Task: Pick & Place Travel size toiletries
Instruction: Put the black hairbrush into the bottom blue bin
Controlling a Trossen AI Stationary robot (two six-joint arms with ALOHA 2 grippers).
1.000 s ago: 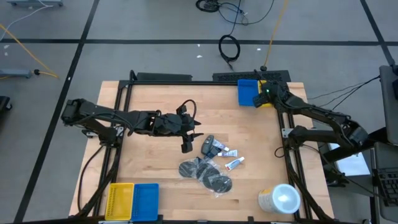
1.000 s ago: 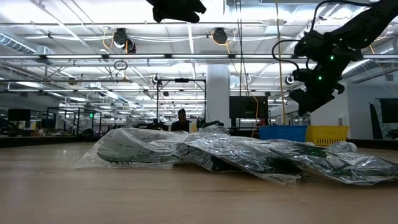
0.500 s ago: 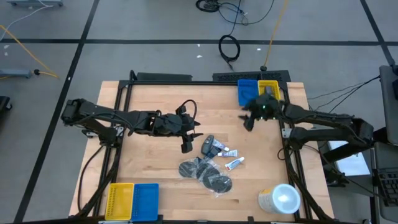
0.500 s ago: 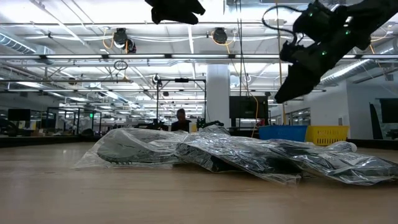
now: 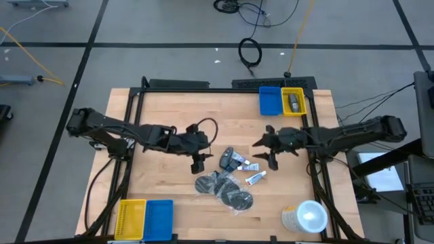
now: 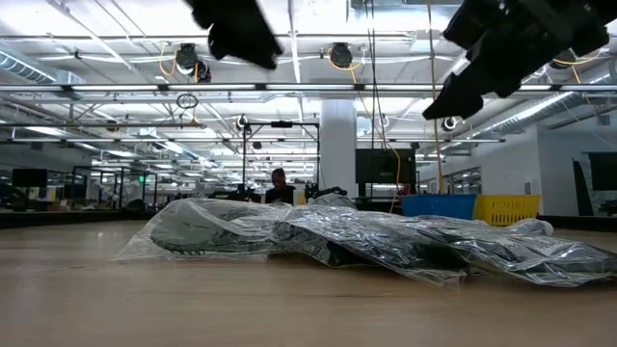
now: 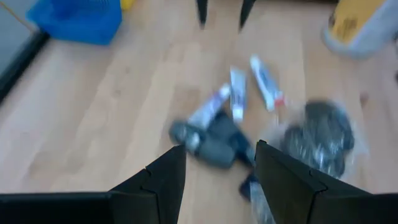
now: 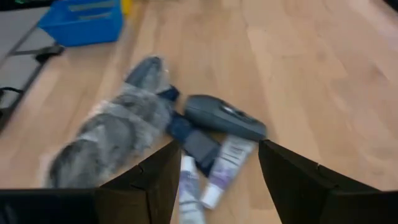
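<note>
The travel size toiletries lie in the middle of the table: dark grey bottles, white tubes with red ends and dark discs in clear wrap. They show in the left wrist view as bottles, tubes and discs. My left gripper hangs open just left of them, tipped down, with nothing between its fingers. My right gripper hangs open just right of them, pointing toward the table's left. A bottle lies ahead of it.
A blue bin and a yellow bin with a dark item inside stand at the far right. A yellow bin and a blue bin sit near left. A white-lidded cup stands near right.
My right gripper has swung from over the far-right bins toward the table's middle and near side, turning until it points left at the toiletries; it stays open. My left gripper has sunk a little and tipped down toward them. The toiletries have not moved.
</note>
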